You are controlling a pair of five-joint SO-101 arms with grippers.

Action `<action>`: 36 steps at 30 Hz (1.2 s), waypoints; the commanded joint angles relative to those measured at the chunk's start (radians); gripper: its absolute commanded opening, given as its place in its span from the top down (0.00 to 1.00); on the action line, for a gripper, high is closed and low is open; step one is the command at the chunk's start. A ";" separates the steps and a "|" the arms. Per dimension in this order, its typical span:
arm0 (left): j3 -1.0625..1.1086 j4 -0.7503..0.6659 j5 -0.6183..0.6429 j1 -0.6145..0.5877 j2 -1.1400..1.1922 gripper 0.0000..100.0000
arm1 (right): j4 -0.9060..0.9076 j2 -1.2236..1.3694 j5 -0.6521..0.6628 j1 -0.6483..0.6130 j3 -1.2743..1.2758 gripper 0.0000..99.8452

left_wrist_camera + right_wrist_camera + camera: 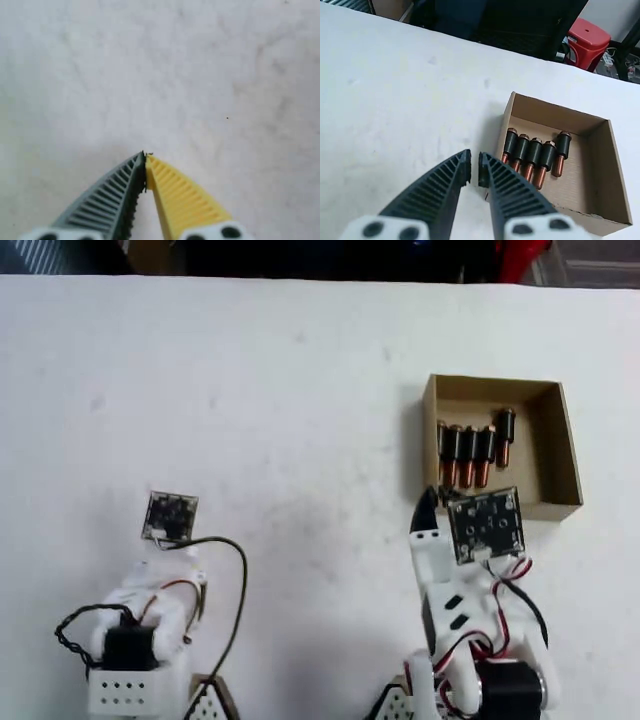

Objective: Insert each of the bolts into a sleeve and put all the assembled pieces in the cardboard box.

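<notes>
Lying in the cardboard box (555,107) are five assembled pieces (532,155), four packed side by side and touching, the fifth just beside them and set a little further along. Each is made up of a short black cylindrical sleeve with a copper-coloured bolt shank protruding from one end. They are judged to be rigid, small and dense for their size, with smooth round surfaces that would be expected to roll and slip. A hold would best be taken across the matte sleeve at mid-length, not on the thin shank. The box is of plain brown card with low thin walls, and it is likely to be shifted easily on the smooth white counter (300,390). The left jaws are pressed together over bare counter. The right jaws are all but together beside the box, with nothing held.
</notes>
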 commanded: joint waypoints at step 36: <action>-0.002 -0.020 0.008 -0.007 -0.008 0.98 | -0.234 -0.148 0.072 -0.005 0.338 0.98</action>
